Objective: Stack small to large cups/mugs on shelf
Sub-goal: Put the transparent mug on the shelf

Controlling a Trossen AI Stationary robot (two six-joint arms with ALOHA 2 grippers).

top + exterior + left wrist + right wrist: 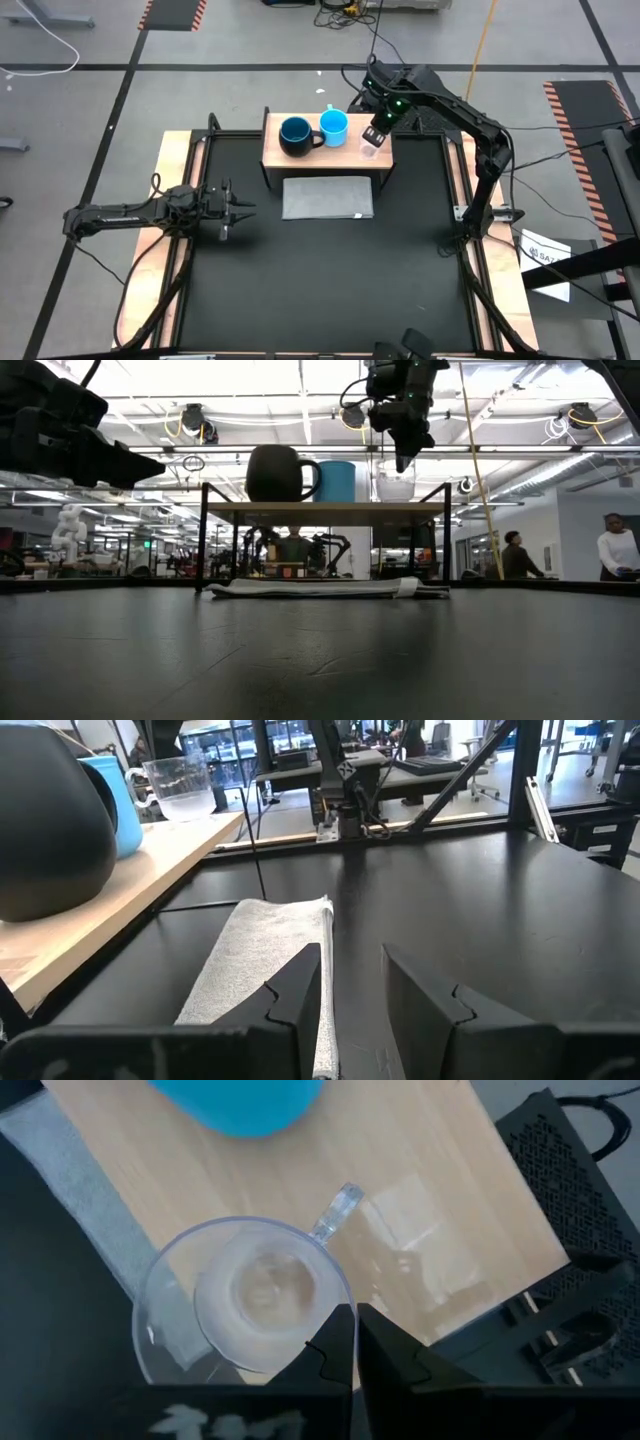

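The wooden-topped shelf [325, 150] stands at the table's far side. On its top rest the navy mug [295, 135] at the left and the light-blue mug [334, 126] beside it. The clear cup [371, 146] is upright at the shelf's right end, also seen in the low view [395, 482]. My right gripper [355, 1342] comes down on it from above and is shut on its rim. My left gripper [238, 210] is open and empty, low over the table left of the grey mat [328, 197]. My right gripper pinches the clear cup's rim [342, 1308] between its two fingers, one inside the cup and one outside, on the side near the small handle [338, 1208]. The fingers point down. The cup is upright, its base at the shelf top; whether it rests there I cannot tell.
The grey mat lies flat on the table just in front of the shelf, also seen in the left wrist view [260, 960]. The black table top [320, 280] spreads nearer. People stand in the room beyond the table [610, 545].
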